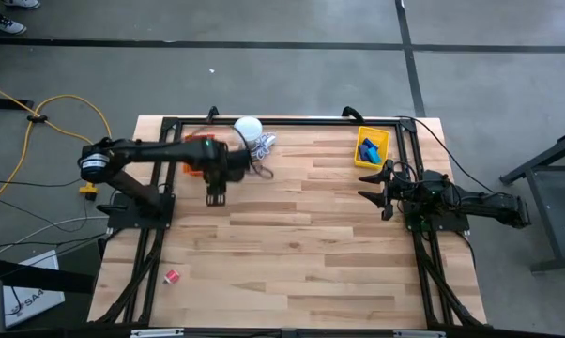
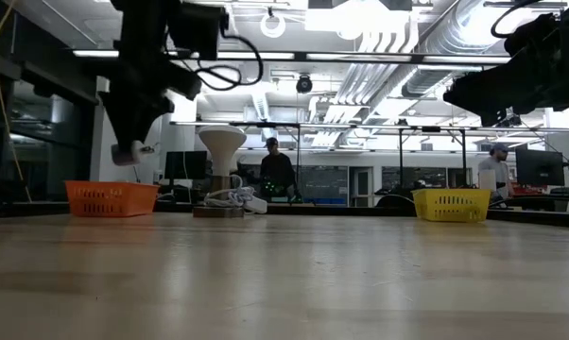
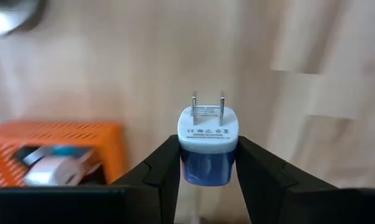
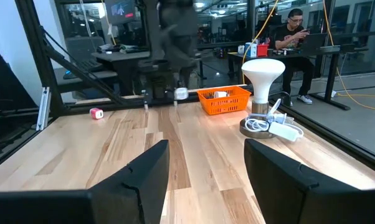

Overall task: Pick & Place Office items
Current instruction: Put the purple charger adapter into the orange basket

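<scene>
Starting from the orange tray (image 1: pixel 200 143): your left tool (image 3: pixel 207 163) pinches a plug (image 3: pixel 208 144) beside it, a red piece (image 1: pixel 172 276) waits far off, your right tool (image 4: pixel 206 168) rests spread near the filled yellow tray (image 1: pixel 373 148).

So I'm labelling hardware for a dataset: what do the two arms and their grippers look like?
Both are dark, jointed arms. The left arm has a pale round cap at its base joint; black cables loop from it. The left gripper and right gripper each have two broad, matte black, angular fingers.

Grey concrete floor (image 1: pixel 292 75), bright ceiling lights (image 2: pixel 341 19), exposed ducts (image 2: pixel 445 38).
</scene>
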